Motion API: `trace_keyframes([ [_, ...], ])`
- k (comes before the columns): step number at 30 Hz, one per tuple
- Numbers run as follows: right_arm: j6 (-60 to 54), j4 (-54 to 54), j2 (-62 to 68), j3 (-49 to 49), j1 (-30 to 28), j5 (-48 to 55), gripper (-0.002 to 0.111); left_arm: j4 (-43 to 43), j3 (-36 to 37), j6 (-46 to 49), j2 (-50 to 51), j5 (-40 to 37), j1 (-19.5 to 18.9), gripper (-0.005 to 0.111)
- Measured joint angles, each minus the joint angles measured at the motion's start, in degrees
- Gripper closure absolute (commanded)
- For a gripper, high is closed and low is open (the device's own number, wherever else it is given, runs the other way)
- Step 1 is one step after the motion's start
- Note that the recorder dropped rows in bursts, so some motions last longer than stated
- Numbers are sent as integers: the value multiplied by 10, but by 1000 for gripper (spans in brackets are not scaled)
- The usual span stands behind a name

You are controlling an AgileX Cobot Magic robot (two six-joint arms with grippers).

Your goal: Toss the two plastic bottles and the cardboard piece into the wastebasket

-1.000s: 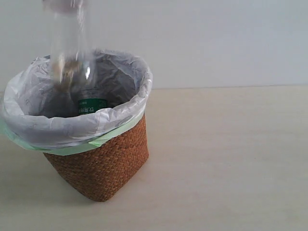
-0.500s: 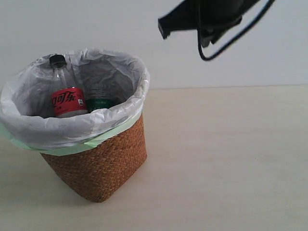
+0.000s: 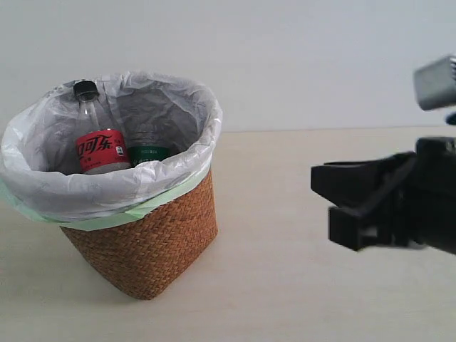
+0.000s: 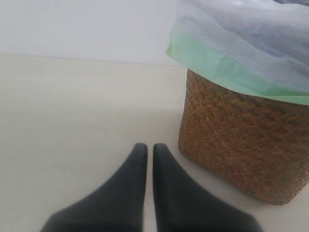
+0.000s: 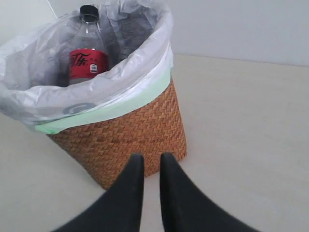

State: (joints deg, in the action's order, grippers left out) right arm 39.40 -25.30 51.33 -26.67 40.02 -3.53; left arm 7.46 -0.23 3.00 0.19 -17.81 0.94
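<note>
Red bottle (image 3: 100, 149) stands in the basket (image 3: 142, 249), at 9 o'clock from green bottle (image 3: 148, 153). Right gripper (image 3: 324, 205), at 3 o'clock from basket, and left gripper (image 4: 146, 147) are both closed, empty.

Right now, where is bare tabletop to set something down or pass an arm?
Free: the pale tabletop between the brown woven wicker wastebasket and the right end effector, and the strip in front of the basket. Crowded: inside the basket, where the clear red-labelled bottle and the green-labelled bottle sit.
</note>
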Motion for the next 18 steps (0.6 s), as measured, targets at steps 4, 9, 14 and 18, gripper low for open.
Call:
trace_keyframes([
  [4, 25, 2, -60, 55, 0, -6, 99, 0, 0, 0, 0, 0, 0, 103],
  [9, 32, 3, -99, 85, 0, -3, 99, 0, 0, 0, 0, 0, 0, 103],
  [14, 32, 3, -105, 85, 0, -7, 99, 0, 0, 0, 0, 0, 0, 103],
  [18, 34, 3, -105, 85, 0, -7, 99, 0, 0, 0, 0, 0, 0, 103],
])
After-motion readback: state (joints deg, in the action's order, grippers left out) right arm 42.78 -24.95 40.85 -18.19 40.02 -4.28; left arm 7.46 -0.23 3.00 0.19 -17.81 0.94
